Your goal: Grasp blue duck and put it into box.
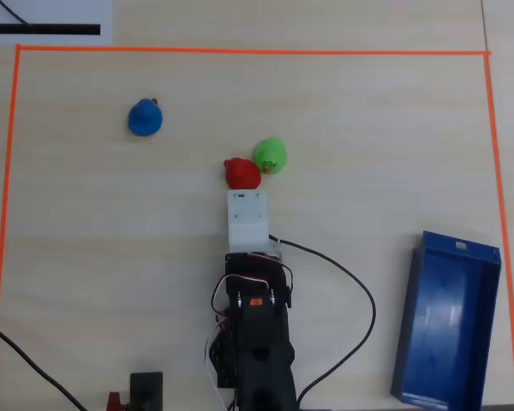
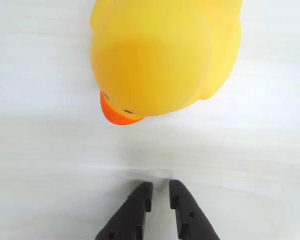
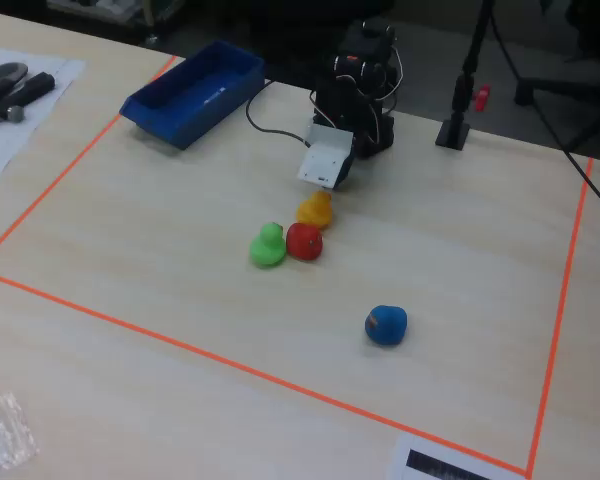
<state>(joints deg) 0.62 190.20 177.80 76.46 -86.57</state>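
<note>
The blue duck point(image 1: 145, 117) sits alone at the far left of the overhead view, and at the front right in the fixed view point(image 3: 386, 325). It is out of the wrist view. The box point(image 1: 448, 321) is a long dark-blue tray at the overhead view's lower right, seen at the back left in the fixed view point(image 3: 193, 92). My gripper point(image 2: 160, 186) is shut and empty, its black fingers nearly touching just above the table. A yellow duck point(image 2: 160, 55) lies right in front of it. The gripper is far from the blue duck.
A red duck point(image 1: 242, 173) and a green duck point(image 1: 271, 156) sit together just beyond the white wrist housing point(image 1: 248, 218). The yellow duck point(image 3: 315, 209) is beside them. Orange tape point(image 1: 240, 51) frames the work area. A black cable point(image 1: 351, 291) loops between arm and box.
</note>
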